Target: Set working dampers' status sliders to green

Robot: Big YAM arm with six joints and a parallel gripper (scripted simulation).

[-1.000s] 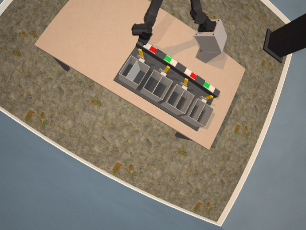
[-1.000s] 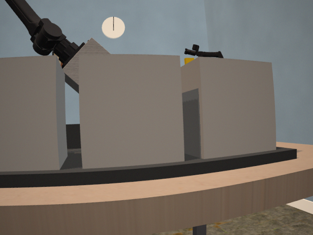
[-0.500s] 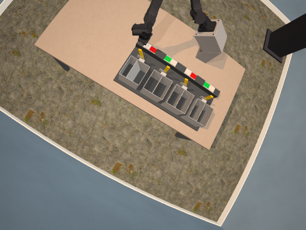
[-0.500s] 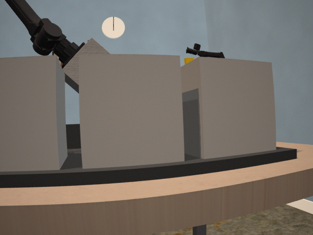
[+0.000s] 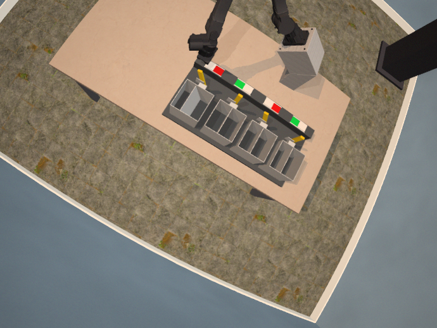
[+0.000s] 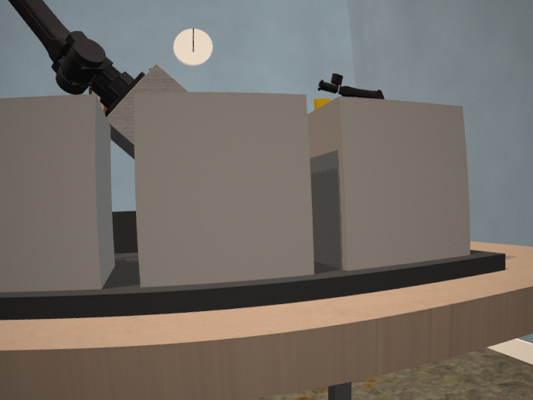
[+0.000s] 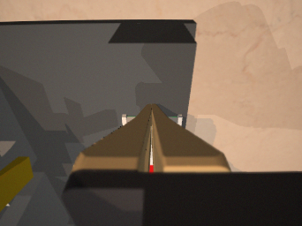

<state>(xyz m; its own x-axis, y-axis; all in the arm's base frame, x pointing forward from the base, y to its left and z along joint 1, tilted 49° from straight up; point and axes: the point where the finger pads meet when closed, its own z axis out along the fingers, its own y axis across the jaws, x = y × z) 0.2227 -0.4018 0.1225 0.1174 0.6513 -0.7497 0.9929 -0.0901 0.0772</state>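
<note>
Four grey open-topped dampers stand in a row on a dark base (image 5: 197, 106), each with a yellow lever. The first damper (image 5: 191, 102) is at the left end, the fourth (image 5: 286, 160) at the right. In front runs a dark rail with four sliders. The first slider (image 5: 213, 68) shows red, the second (image 5: 243, 85) green, the third (image 5: 272, 105) red, the fourth (image 5: 297, 123) green. My gripper (image 5: 204, 59) is shut and empty, at the left end of the rail by the first slider's cover. In the wrist view the shut fingers (image 7: 151, 113) point down at that cover, with red showing between them.
A grey block (image 5: 301, 58) holds the arm's base behind the rail. A black post (image 5: 405, 58) stands at the far right off the table. In the exterior view the dampers' grey backs (image 6: 223, 184) hide the sliders.
</note>
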